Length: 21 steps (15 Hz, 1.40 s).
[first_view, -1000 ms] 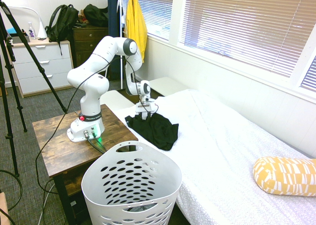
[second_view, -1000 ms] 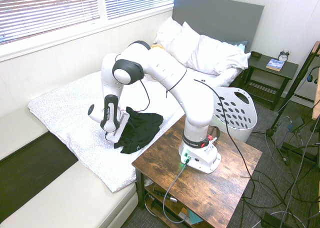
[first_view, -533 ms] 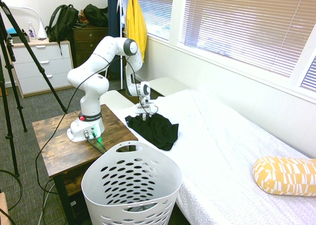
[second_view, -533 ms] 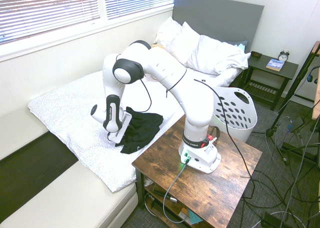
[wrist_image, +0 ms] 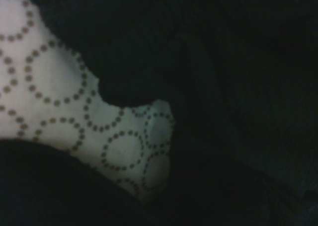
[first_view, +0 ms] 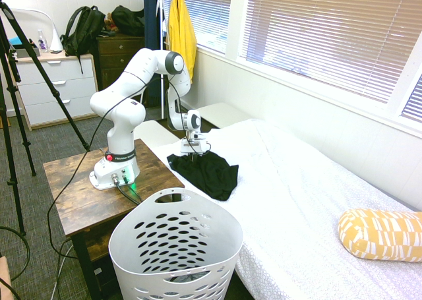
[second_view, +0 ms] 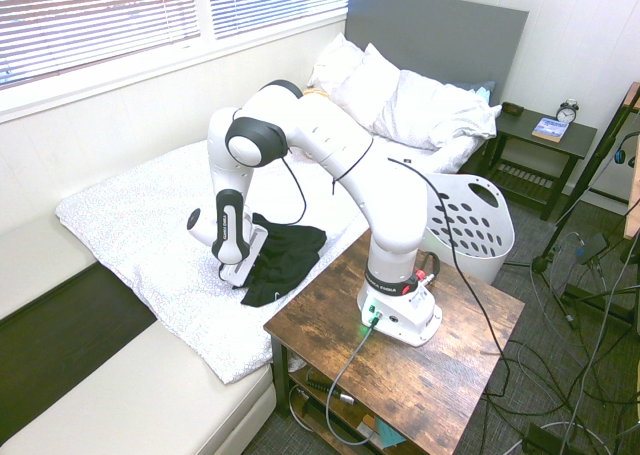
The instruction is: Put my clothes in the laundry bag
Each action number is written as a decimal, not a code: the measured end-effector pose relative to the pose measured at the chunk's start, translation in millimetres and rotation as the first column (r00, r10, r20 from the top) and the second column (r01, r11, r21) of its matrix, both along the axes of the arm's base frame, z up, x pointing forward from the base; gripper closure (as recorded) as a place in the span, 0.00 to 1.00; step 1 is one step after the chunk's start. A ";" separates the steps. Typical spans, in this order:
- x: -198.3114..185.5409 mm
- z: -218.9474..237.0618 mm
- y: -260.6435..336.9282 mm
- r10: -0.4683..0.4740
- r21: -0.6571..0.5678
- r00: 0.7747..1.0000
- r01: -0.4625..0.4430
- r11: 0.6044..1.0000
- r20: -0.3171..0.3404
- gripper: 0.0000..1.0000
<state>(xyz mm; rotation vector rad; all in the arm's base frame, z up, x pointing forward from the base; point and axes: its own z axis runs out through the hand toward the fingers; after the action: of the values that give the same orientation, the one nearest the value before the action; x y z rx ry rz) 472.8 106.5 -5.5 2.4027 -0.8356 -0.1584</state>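
Pressing into black clothes (first_view: 210, 171) on bed (first_view: 303, 201), gripper (first_view: 192, 152) grip unclear, arm-base label unreadable

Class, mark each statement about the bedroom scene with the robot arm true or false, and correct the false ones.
1. The black garment lies on the bed. True.
2. The white laundry basket stands on the bed. False: it stands on the floor beside the bed.
3. The gripper is down at the garment's edge. True.
4. The garment is already inside the basket. False: it is on the bedspread.
5. A yellow patterned pillow lies on the bed. True.
6. The window blinds are black. False: they are white.
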 end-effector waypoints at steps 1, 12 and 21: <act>0.0 0.0 -0.1 0.000 0.000 1.000 0.000 1.000 0.000 1.00; 8.5 18.7 6.5 0.003 0.019 1.000 -0.004 1.000 0.030 1.00; 67.6 303.4 -12.3 -0.074 0.394 0.997 0.068 0.917 0.000 1.00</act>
<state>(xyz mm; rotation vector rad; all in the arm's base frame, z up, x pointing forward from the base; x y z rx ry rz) 540.4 94.2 297.9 2.7496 -0.9754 -0.3694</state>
